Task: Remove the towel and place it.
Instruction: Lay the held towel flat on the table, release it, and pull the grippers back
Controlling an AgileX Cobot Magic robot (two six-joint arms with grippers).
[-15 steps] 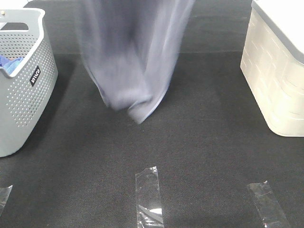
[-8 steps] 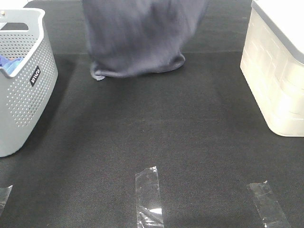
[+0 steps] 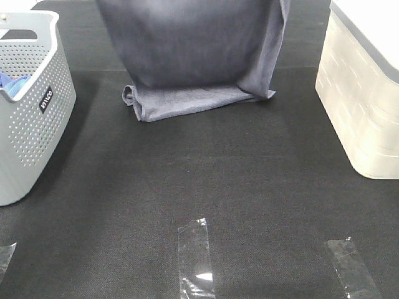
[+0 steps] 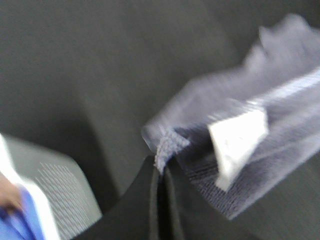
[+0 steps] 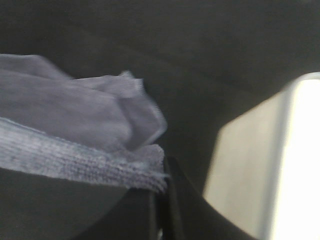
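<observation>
The grey-lavender towel [image 3: 193, 56] hangs spread wide from above the top of the exterior high view, and its lower edge lies folded on the black table. Both grippers are out of that view. In the left wrist view my left gripper [image 4: 159, 172] is shut on one towel corner [image 4: 167, 145], with a white label [image 4: 235, 140] hanging below. In the right wrist view my right gripper [image 5: 162, 182] is shut on the other hem edge of the towel [image 5: 90, 162].
A grey perforated basket [image 3: 28, 112] with a bright blue cloth [image 3: 12, 81] inside stands at the left. A white bin [image 3: 365, 93] stands at the right. Clear tape strips [image 3: 196, 258] lie on the black table [image 3: 206, 174] near the front.
The towel was bunched and swinging in the air a second ago. It has spread wide and come down, and its lower edge now rests folded on the table.
</observation>
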